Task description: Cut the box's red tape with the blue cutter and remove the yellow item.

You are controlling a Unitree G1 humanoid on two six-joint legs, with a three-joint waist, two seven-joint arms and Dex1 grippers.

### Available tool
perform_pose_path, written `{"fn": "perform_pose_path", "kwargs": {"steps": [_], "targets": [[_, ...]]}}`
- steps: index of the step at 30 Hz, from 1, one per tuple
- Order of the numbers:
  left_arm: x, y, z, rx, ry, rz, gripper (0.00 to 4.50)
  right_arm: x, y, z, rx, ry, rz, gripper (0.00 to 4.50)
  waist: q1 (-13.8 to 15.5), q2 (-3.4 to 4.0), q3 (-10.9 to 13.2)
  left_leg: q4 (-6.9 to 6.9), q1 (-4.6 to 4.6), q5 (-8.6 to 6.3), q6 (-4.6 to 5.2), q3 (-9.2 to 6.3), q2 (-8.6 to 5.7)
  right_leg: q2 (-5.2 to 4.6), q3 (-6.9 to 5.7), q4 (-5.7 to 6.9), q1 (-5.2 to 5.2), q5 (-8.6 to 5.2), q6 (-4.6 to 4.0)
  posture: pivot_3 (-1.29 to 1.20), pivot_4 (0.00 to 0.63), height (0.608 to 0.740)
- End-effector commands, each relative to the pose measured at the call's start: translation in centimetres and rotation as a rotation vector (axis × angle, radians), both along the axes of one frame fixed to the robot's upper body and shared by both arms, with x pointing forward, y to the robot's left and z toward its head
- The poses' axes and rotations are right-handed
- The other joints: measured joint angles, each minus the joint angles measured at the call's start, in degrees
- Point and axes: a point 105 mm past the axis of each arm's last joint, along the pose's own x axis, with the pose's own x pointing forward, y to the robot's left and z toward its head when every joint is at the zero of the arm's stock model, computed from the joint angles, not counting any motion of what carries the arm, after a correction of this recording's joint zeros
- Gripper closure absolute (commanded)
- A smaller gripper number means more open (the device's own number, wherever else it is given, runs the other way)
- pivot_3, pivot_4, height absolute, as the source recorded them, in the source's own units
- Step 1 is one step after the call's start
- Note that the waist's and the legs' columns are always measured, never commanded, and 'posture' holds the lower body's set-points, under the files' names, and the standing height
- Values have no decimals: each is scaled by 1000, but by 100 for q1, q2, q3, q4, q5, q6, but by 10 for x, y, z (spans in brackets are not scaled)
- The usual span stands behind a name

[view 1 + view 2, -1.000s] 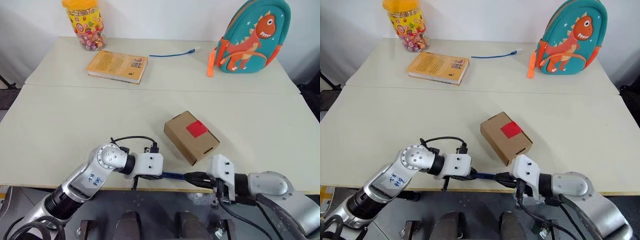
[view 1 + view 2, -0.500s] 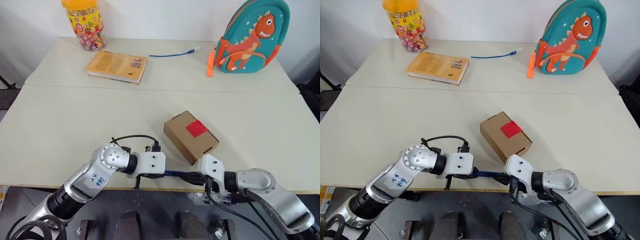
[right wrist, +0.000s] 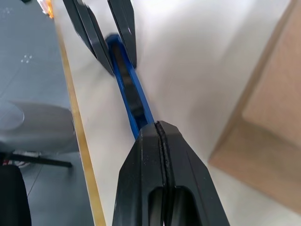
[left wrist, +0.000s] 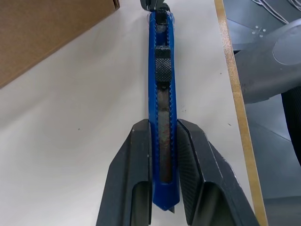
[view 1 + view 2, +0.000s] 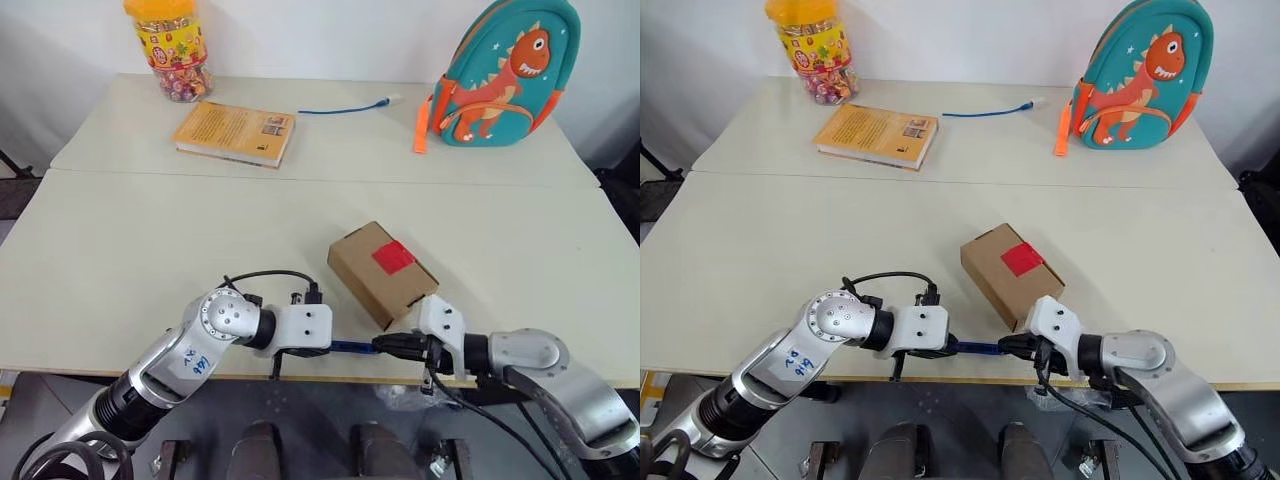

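Right end effector (image 5: 388, 345) — now nearer the box (image 5: 383, 274), at the blue cutter's (image 5: 350, 347) end

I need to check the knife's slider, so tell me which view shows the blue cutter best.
The left wrist view: the blue cutter runs lengthwise, slider facing the camera, clamped between the left gripper fingers. The right wrist view shows a short stretch beyond the shut right gripper. The head views show a thin sliver.

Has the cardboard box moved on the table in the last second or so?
No. The box sits at the same spot relative to the table's seam and near edge, with the red tape facing up.
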Motion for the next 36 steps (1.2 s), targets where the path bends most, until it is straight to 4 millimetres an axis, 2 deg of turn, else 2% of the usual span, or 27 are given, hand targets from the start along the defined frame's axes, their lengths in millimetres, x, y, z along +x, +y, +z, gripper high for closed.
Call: {"fn": "perform_pose_path", "kwargs": {"steps": [1, 9, 18, 23, 24, 27, 30, 32, 33, 36], "targets": [[-2, -4, -5, 10, 7, -10, 4093, -2, 5, 2, 10, -19, 26, 4482, -1, 0, 0, 0, 0, 0, 0, 0, 0, 0, 0, 0, 0, 0, 0, 0, 150, 740], [-1, -3, -3, 12, 5, -7, 4093, -3, 20, -5, 20, -15, 66, 4482, -2, 0, 0, 1, 0, 0, 0, 0, 0, 0, 0, 1, 0, 0, 0, 0, 150, 740], [0, -4, -3, 10, 3, -7, 4093, 5, 38, -6, 44, -16, 60, 4482, -3, 0, 0, 4, 1, 1, -2, 0, 0, 1, 0, 6, -1, 0, 0, 0, 150, 740], [-2, -2, -5, 9, 7, 1, 4093, -7, 39, 5, 110, 19, 110, 4482, 1, 0, 0, 4, 1, 1, -2, 0, 1, 1, 0, 7, -1, 0, 0, 0, 150, 740], [-2, -1, -6, 8, 8, 3, 4093, -11, 37, 10, 133, 30, 119, 4482, 4, 0, 0, 4, 1, 1, -1, 0, 1, 0, 0, 7, -1, 0, 0, 0, 150, 740], [-2, 2, -1, -67, -19, 16, 4093, -21, 20, 43, 354, 156, 49, 4482, 3, 0, 0, 1, 0, 1, -1, -1, 1, 0, 0, 7, 0, 0, 0, 0, 150, 740], [-3, 2, 5, -141, -66, -5, 4093, -27, 6, 59, 437, 225, -1, 4482, -5, -2, -2, 2, 0, 1, -1, -7, 5, 0, -1, 11, 1, 0, 0, 0, 150, 740], [-10, 14, 16, -264, -138, -36, 4093, -33, -20, 75, 498, 294, -99, 4112, -11, 0, -1, -1, 2, 1, -1, -7, 6, 0, -2, 11, 1, 0, 0, 0, 150, 740], [-15, 20, 20, -300, -176, -67, 4093, -37, -26, 80, 520, 334, -130, 3940, -14, 0, -1, -7, 2, 0, 0, -6, 6, -2, -1, 10, 0, -2, -3, 0, 150, 740], [-22, 30, 27, -350, -237, -114, 4093, -39, -32, 88, 531, 390, -224, 2948, -20, -1, -2, -16, 1, 0, 0, -9, 10, -2, -3, 7, -3, -5, -9, 0, 150, 740]]}}
